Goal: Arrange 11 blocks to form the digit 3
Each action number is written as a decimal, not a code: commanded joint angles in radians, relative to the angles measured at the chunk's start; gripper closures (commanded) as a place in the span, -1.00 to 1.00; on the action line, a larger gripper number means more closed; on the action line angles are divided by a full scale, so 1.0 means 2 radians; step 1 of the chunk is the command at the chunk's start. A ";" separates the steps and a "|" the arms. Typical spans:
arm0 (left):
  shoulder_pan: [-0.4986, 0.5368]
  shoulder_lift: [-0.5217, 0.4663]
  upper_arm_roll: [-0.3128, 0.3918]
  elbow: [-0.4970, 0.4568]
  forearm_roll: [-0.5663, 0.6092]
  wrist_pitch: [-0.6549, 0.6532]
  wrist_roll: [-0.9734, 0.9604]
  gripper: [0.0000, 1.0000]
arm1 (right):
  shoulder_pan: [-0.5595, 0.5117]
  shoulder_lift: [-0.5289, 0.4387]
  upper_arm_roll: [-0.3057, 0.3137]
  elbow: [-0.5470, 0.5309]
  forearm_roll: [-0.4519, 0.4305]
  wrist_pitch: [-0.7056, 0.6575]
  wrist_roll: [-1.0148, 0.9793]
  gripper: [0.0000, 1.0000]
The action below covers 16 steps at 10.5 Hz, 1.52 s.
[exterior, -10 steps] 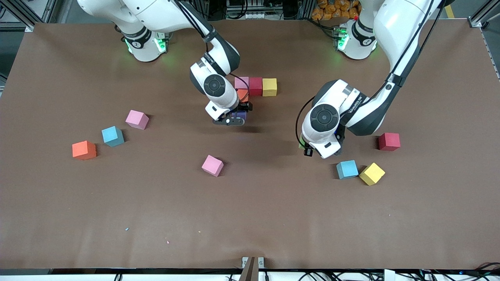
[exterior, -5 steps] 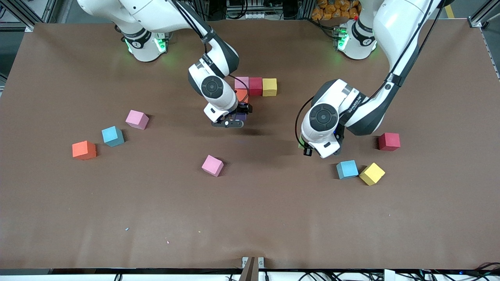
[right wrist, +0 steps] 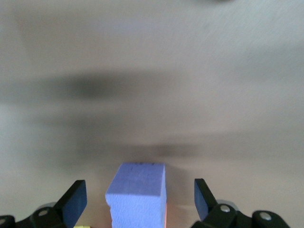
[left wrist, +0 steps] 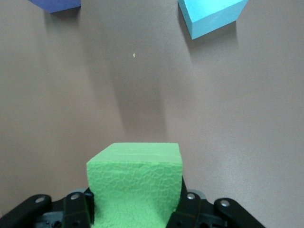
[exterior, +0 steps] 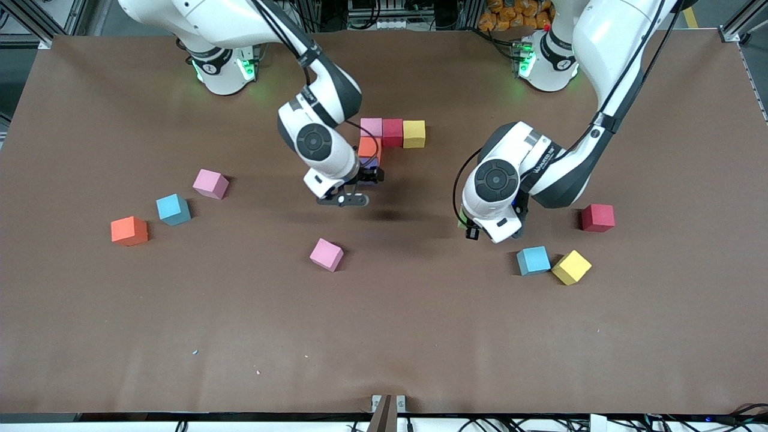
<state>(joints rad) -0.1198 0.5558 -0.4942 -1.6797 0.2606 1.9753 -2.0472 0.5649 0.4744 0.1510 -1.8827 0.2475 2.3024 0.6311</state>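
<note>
**Green block gripped, purple one let go**

Your left gripper [left wrist: 135, 216] was clenched on the green block [left wrist: 136, 183], held up over bare table [exterior: 384, 336] w/ a blue block [exterior: 533, 260] and yellow block [exterior: 571, 267] nearby, toward the left arm's end. Your right gripper [right wrist: 140, 202] had its fingers [right wrist: 73, 199] spread wide, not touching the purple block [right wrist: 137, 192] sitting between them. That purple block sat just beside the orange block [exterior: 369, 146], nearer the front camera. Above those, a row: pink block [exterior: 371, 126], red block [exterior: 392, 132], yellow one [exterior: 414, 133], touching side by side.
</note>
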 commanded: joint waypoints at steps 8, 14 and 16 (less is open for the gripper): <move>-0.018 0.022 -0.001 0.005 0.015 0.004 -0.055 0.44 | 0.010 0.052 -0.101 0.123 -0.081 -0.008 0.113 -0.95; -0.037 0.033 -0.001 0.005 0.015 0.008 -0.089 0.44 | 0.019 0.124 -0.119 0.172 -0.151 0.036 0.256 -1.00; -0.039 0.034 -0.001 0.005 0.015 0.011 -0.092 0.44 | 0.025 0.138 -0.122 0.173 -0.154 0.037 0.267 -1.00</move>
<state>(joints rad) -0.1935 0.6148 -0.4953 -1.6795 0.2607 1.9881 -2.2034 0.5928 0.7122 -0.0809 -1.5756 -0.0367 2.3822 1.1113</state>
